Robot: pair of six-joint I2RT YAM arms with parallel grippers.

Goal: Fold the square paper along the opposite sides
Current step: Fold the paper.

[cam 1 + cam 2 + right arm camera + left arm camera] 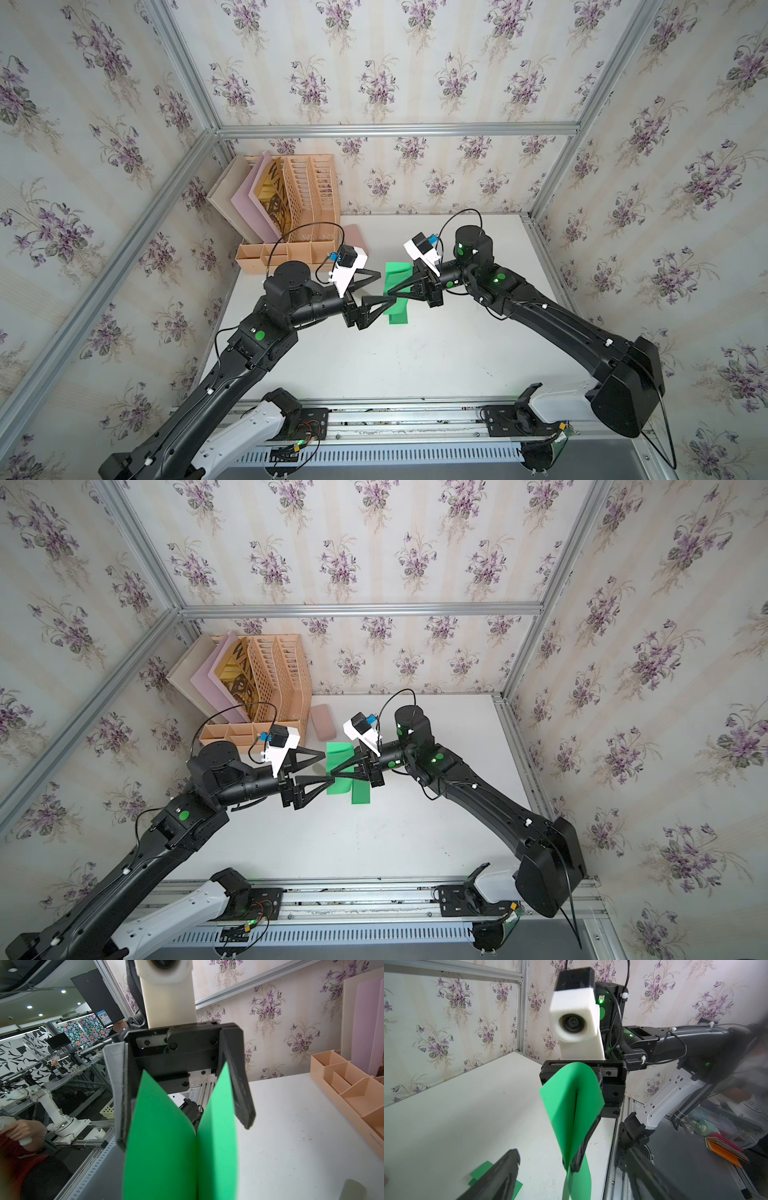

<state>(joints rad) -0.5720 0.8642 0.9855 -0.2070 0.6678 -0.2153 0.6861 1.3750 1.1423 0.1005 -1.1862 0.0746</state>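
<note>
The green paper is pinched tight in the right gripper — curled over. Tip to tip with that gripper, the left gripper has its fingers wide apart — paper between them.

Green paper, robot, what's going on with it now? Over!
Right tool shut on green paper, held above table, bent loosely, not pressed flat. Left tool open, beside it. Organiser behind, apart.
</note>
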